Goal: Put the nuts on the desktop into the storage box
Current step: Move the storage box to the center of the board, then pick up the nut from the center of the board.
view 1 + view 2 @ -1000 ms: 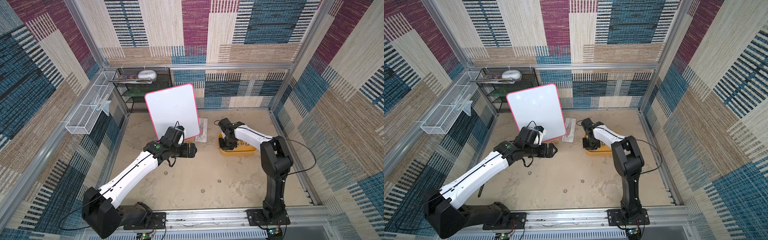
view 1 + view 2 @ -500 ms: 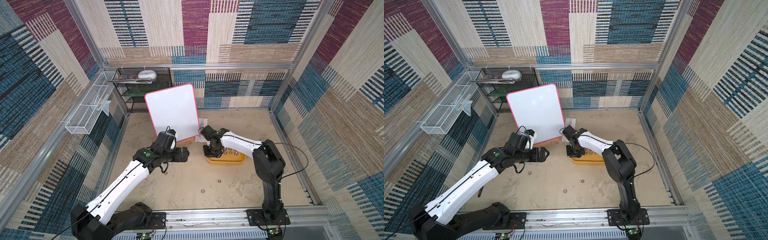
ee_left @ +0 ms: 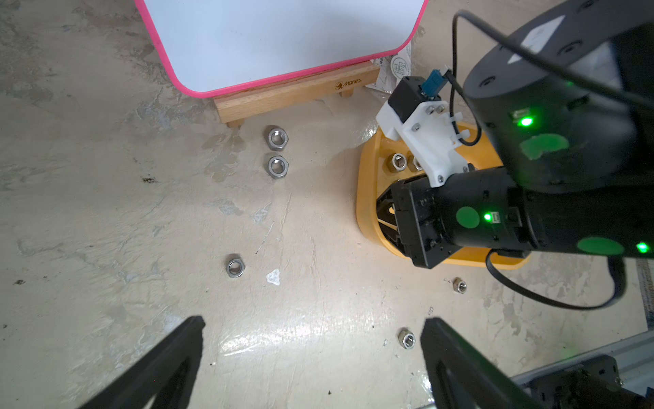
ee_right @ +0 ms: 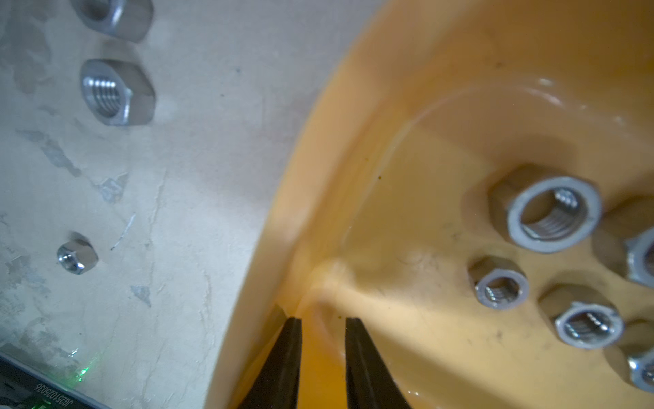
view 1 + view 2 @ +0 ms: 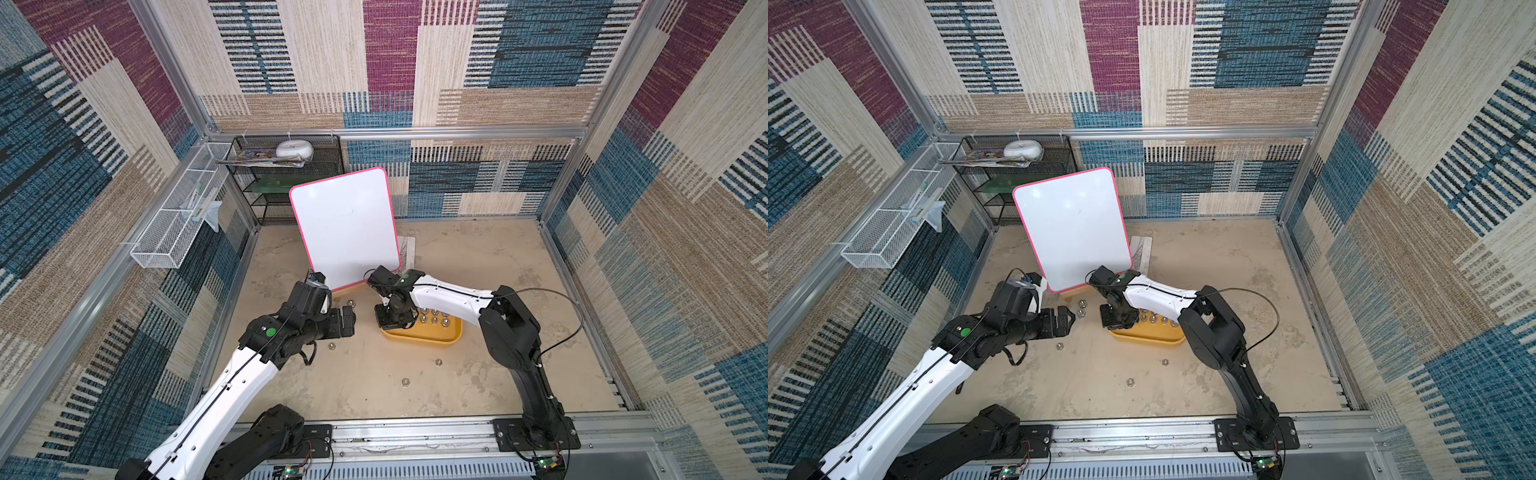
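Note:
The yellow-orange storage box [image 5: 429,337] [image 5: 1148,338] sits mid-desktop with several silver nuts [image 5: 434,319] [image 4: 554,214] inside. My right gripper [image 5: 390,321] [image 5: 1116,319] [image 4: 322,320] is part open at the box's left wall, both fingers inside the box. Loose nuts lie on the desktop: two [image 3: 277,137] [image 3: 277,166] by the board's wooden foot, one [image 5: 331,345] [image 3: 235,265] under my left arm, two more [image 5: 437,362] [image 5: 405,381] in front of the box. My left gripper [image 5: 350,322] [image 5: 1070,320] [image 3: 313,325] hovers open and empty, left of the box.
A pink-rimmed whiteboard [image 5: 345,226] stands on a wooden stand [image 3: 293,95] just behind both grippers. A black mesh shelf [image 5: 286,178] fills the back left corner, and a white wire basket [image 5: 178,222] hangs on the left wall. A paper packet [image 5: 408,255] lies behind the board.
My right gripper has dragged the storage box left and toward the front edge, pushing its left wall from inside. My left arm has drawn back to the left and nearer, still open.

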You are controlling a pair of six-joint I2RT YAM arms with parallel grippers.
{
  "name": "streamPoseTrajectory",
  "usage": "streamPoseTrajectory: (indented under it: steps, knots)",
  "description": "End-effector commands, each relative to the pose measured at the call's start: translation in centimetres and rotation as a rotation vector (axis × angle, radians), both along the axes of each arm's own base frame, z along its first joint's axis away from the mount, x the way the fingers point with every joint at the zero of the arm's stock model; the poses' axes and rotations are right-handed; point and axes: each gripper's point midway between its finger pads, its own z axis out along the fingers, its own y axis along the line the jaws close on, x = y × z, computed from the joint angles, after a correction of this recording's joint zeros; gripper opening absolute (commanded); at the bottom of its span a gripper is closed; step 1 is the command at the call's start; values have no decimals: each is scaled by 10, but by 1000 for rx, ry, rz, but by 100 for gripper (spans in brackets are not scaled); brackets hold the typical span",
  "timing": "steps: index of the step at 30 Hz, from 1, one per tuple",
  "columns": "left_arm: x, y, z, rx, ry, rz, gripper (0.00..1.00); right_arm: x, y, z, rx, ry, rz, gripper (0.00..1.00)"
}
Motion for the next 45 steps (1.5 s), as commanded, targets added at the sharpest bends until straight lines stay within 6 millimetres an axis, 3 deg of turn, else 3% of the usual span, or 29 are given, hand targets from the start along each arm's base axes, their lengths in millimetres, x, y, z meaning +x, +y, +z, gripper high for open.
streamPoseTrajectory:
  steps: [1, 10, 18, 23, 32, 40, 45]
  knots:
    - [-7, 9, -2, 19, 14, 27, 100, -4, 10, 1, 18, 9, 8, 28]
    - [-11, 17, -4, 14, 17, 60, 100, -10, 14, 4, 3, -3, 25, 29]
    - [-4, 2, -7, -39, 40, 24, 100, 7, -22, 46, -56, -136, -19, 36]
    - [5, -11, -10, -80, 60, 10, 100, 3, -52, 65, -62, -187, -12, 38]
    - [14, -26, -12, -121, 102, 24, 100, -26, -118, 89, -53, -211, -45, 41]
    - [11, -55, -9, -190, 129, -125, 100, -61, -147, 85, 1, -150, -279, 40]
    - [0, -52, -10, -167, 104, -173, 100, -80, -159, 72, -15, -112, -375, 40]
